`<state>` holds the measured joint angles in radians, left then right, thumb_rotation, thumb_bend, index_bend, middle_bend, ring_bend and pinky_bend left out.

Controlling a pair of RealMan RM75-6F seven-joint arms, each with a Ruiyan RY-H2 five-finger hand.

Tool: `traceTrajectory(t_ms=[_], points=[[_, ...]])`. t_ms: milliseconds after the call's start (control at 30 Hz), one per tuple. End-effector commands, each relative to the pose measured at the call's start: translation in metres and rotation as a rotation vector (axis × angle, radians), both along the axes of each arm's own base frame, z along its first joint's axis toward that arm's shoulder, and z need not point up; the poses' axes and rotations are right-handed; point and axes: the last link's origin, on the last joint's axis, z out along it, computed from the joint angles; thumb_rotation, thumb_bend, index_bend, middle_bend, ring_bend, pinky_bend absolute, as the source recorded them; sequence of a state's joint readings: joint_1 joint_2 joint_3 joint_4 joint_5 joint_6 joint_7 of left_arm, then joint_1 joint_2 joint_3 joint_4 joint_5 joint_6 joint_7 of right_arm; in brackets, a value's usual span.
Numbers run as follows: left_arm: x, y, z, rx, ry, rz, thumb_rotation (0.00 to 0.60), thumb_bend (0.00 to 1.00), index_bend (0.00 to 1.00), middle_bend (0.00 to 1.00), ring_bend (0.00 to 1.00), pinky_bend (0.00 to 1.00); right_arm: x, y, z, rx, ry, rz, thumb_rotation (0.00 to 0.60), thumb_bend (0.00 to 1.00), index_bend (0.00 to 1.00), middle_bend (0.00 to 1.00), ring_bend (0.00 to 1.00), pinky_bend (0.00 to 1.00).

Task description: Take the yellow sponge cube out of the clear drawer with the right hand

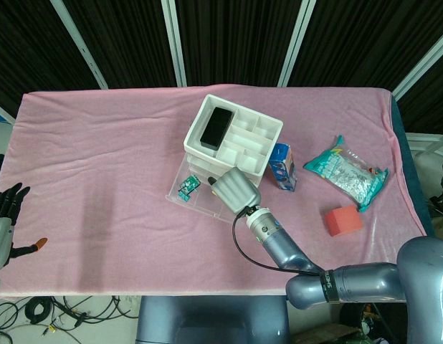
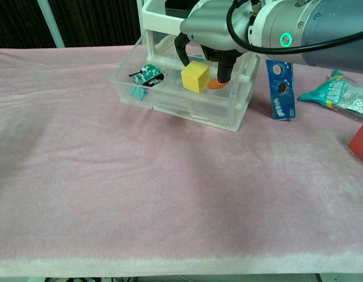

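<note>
The yellow sponge cube (image 2: 195, 76) sits in the open clear drawer (image 2: 187, 110), slightly tilted. My right hand (image 2: 214, 32) reaches down into the drawer from above. A dark finger touches the cube's upper left corner and the orange-tipped thumb (image 2: 215, 82) lies against its right side, so the hand pinches the cube. In the head view the right hand (image 1: 236, 190) covers the cube, above the clear drawer (image 1: 184, 201). My left hand (image 1: 3, 222) hangs off the table's left edge, fingers spread, holding nothing.
A green packet (image 2: 146, 75) lies in the drawer's left part. The white organizer (image 1: 239, 136) with a black box stands on the drawer unit. A blue cookie pack (image 2: 279, 88), a snack bag (image 1: 347, 172) and a red block (image 1: 343, 220) lie to the right.
</note>
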<state>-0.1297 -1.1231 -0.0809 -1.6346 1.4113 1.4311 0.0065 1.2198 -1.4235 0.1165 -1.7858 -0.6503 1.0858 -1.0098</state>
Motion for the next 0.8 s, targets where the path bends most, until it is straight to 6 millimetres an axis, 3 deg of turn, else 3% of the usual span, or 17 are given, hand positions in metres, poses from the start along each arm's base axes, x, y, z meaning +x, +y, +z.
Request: traceTrajectory(t_ms=[33, 367, 567, 800], points=[[0.0000, 0.0000, 0.0002, 0.001, -0.001, 0.000, 0.600, 0.00, 0.00, 0.00, 0.00, 0.00, -0.0001, 0.0004, -0.0010, 0.002, 0.001, 0.000, 0.600, 0.19, 0.38, 1.00, 1.00, 0.94], [-0.0002, 0.0000, 0.0004, 0.002, 0.000, -0.001, 0.600, 0.00, 0.00, 0.00, 0.00, 0.00, -0.0035, 0.0008, -0.0037, 0.002, 0.007, -0.008, 0.600, 0.22, 0.39, 1.00, 1.00, 0.94], [-0.0002, 0.0001, 0.0002, 0.000, -0.001, -0.001, 0.600, 0.00, 0.00, 0.00, 0.00, 0.00, -0.0039, 0.0006, -0.0030, -0.001, 0.008, -0.012, 0.600, 0.29, 0.48, 1.00, 1.00, 0.94], [-0.0002, 0.0001, 0.0005, 0.002, -0.001, -0.001, 0.600, 0.00, 0.00, 0.00, 0.00, 0.00, -0.0011, 0.0043, 0.0025, -0.001, -0.009, -0.003, 0.600, 0.29, 0.51, 1.00, 1.00, 0.94]])
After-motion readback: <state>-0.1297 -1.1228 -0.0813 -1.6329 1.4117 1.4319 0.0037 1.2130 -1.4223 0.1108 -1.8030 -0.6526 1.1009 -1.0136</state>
